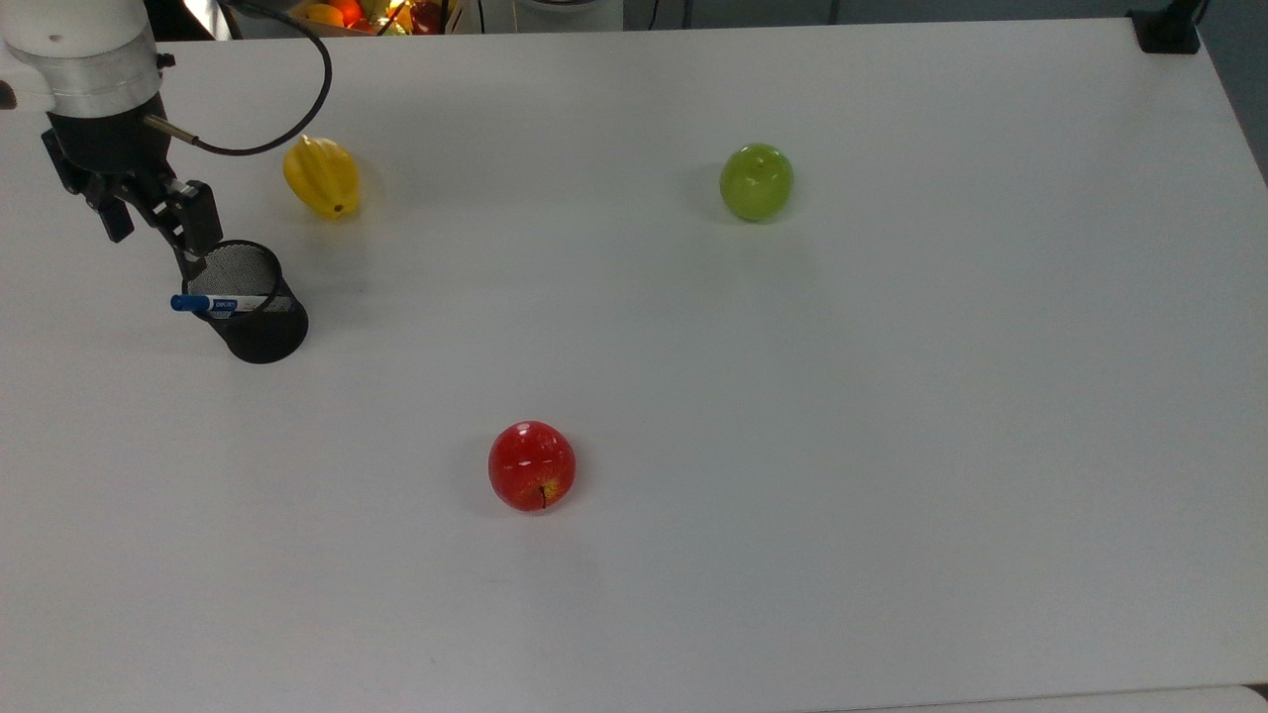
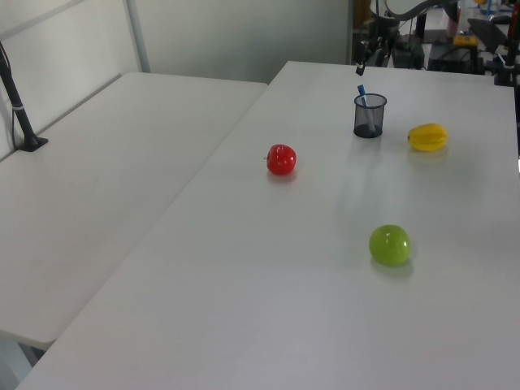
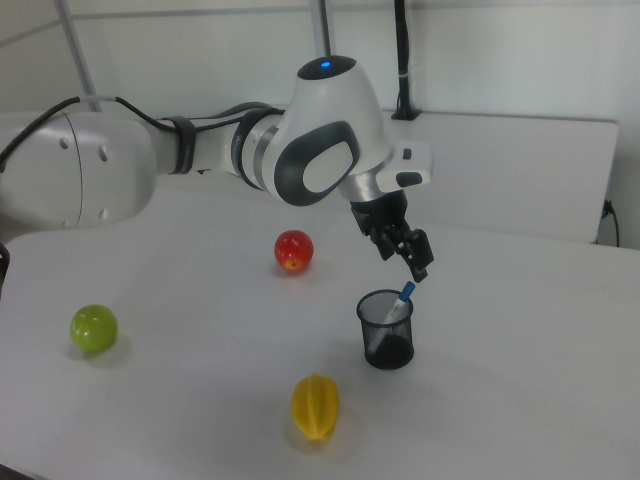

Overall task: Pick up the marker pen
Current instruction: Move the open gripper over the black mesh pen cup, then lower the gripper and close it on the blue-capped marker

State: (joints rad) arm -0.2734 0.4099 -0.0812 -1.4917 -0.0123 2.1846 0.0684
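inside the black mesh cup [image 1: 250, 303] leans the marker pen [image 1: 220, 303], blue cap poking over the rim at nine o'clock in the top view. likely light, stiff, slick; pinch the capped end. the pincer [image 1: 158, 228] hangs open above it at eleven o'clock, over the worktop [image 1: 792, 446].

Your white flat table [image 1: 792, 416] carries: black mesh cup [image 1: 256, 315] left of top view, yellow starfruit [image 1: 322, 177] upper left, green apple [image 1: 756, 181] upper centre, red apple [image 1: 532, 465] lower centre.
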